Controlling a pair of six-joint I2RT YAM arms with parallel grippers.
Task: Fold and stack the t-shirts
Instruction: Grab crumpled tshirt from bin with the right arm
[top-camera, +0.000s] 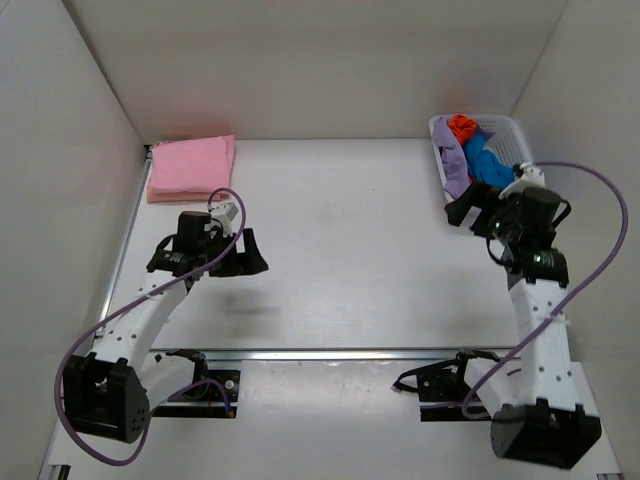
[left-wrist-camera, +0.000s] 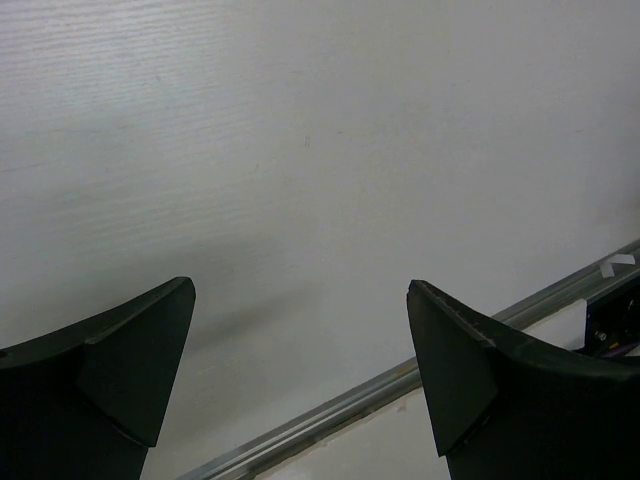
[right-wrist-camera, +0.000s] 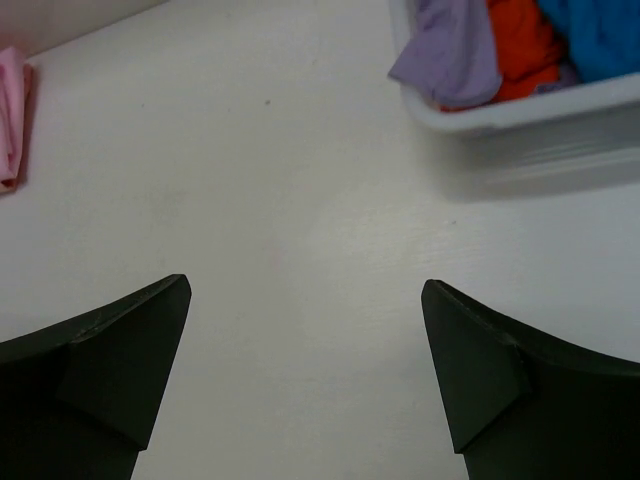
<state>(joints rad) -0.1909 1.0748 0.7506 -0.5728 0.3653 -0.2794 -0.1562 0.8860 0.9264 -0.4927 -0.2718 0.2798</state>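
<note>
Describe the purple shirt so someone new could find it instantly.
Go to the table's far right corner, where a white basket holds three crumpled shirts. The purple shirt lies at the basket's left side, spilling over the rim. It is pale lavender, unlike the bright orange shirt and blue shirt beside it.

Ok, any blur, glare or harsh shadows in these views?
Top external: even, soft light, sharp except for the motion-blurred right arm, only a faint shadow on the table by the left arm. Left wrist: left gripper dark, slightly blurred. Right wrist: right gripper likewise; basket casts a soft shadow.
</note>
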